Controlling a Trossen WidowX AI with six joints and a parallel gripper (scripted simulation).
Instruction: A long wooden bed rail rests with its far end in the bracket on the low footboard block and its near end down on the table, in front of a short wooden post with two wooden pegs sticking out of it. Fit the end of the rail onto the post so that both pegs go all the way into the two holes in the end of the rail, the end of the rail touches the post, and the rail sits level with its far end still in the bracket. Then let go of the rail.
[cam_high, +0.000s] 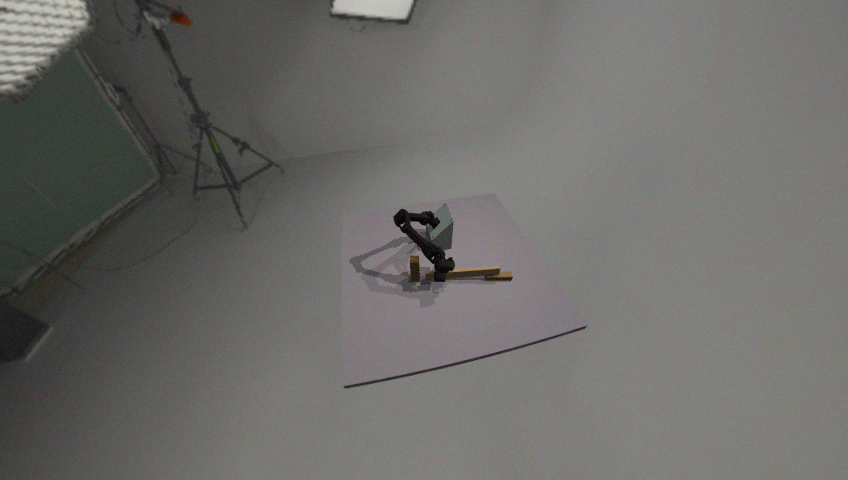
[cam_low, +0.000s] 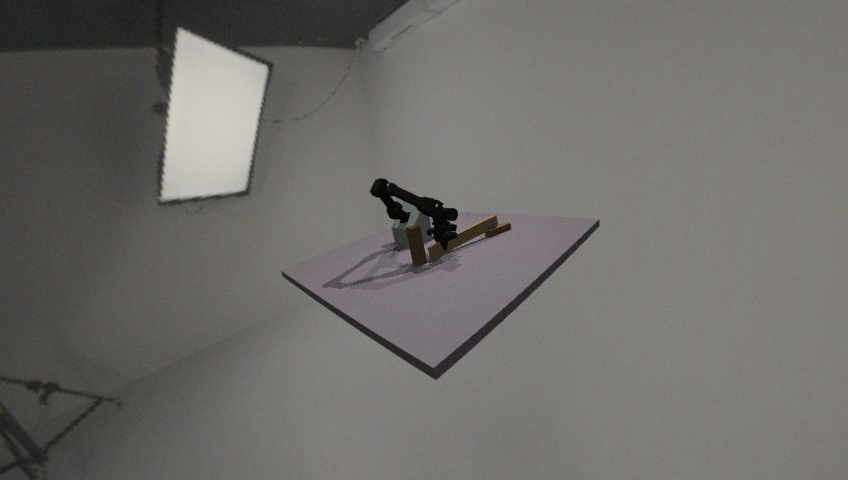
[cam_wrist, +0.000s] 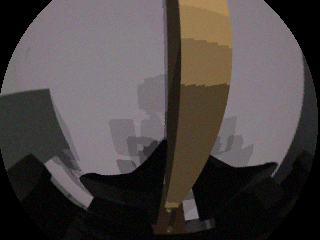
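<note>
The light wooden rail (cam_high: 476, 272) (cam_low: 476, 228) (cam_wrist: 205, 65) slopes from its far end on the low footboard block (cam_high: 504, 276) (cam_low: 499, 230) down to its near end, low in front of the post. The short brown post (cam_high: 414, 268) (cam_low: 416, 245) stands upright, with a small gap to the rail end; it shows only partly at the bottom of the wrist view, where the pegs are hard to make out. My gripper (cam_high: 439, 277) (cam_low: 445, 242) (cam_wrist: 174, 143) points down and is shut on the rail near its near end, one finger on each side. The holes and the bracket contact are not clear.
The grey-green robot base block (cam_high: 441, 236) (cam_low: 410, 233) (cam_wrist: 25, 120) stands on the pale table (cam_high: 446, 333) (cam_low: 428, 315), behind the post and rail in the top view. The arm reaches from it over the rail. Arm shadows fall around the post.
</note>
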